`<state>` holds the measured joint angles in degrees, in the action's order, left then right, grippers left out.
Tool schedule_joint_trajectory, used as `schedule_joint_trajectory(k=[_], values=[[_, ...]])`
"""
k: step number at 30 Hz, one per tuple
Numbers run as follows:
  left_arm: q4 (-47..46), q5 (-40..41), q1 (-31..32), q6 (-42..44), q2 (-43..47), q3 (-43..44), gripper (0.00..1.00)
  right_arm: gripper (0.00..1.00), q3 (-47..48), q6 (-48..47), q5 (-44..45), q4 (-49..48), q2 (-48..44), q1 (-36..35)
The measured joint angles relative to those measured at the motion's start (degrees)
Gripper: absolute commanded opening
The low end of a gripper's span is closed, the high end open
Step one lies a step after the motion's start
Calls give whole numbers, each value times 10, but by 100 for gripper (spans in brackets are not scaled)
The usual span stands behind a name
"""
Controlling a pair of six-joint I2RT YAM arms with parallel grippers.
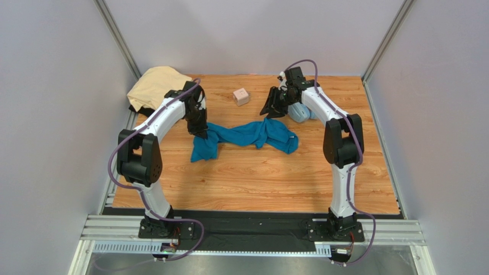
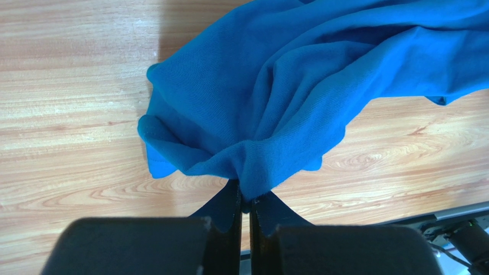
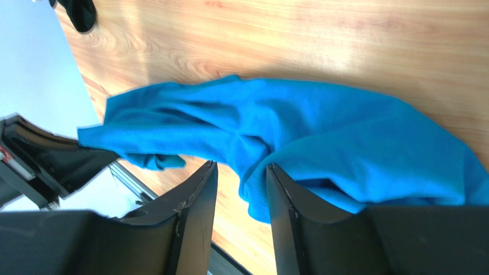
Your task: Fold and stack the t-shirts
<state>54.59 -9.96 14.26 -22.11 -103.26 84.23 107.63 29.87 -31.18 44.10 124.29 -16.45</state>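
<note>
A teal-blue t-shirt [image 1: 247, 136] lies crumpled in a long strip across the middle of the wooden table. My left gripper [image 1: 201, 133] is shut on its left end; in the left wrist view the cloth [image 2: 298, 86] bunches into the pinched fingertips [image 2: 245, 197]. My right gripper [image 1: 268, 110] hovers open just over the shirt's right part. The right wrist view shows its jaws apart [image 3: 241, 169], with a fold of the shirt [image 3: 344, 137] lying below them, not gripped. A pale tan t-shirt [image 1: 155, 83] sits heaped in the back left corner.
A small pink cube [image 1: 241, 96] stands at the back centre. Light-blue headphones [image 1: 298, 112] lie partly hidden behind the right arm. Grey walls close in the table on the left, back and right. The arm bases and a metal rail [image 1: 252, 232] run along the near edge.
</note>
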Motion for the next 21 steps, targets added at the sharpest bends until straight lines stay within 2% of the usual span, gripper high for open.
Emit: schedule_joint_trajectory(k=[2,4,6,13,16,21], values=[[4,3,0,0,0,0,15,53,-26,-10,1,-7,-20,0],[7,9,0,0,0,0,16,53,-72,-22,7,-10,-60,2],[10,16,0,1,0,0,16,59,-113,-37,17,-5,-103,3],[10,32,0,1,9,-4,17,61,-228,-83,59,21,-246,5],[10,31,0,1,10,-9,16,61,-273,-89,68,24,-262,5],[10,28,0,1,10,-15,16,62,-294,-93,91,35,-218,5]])
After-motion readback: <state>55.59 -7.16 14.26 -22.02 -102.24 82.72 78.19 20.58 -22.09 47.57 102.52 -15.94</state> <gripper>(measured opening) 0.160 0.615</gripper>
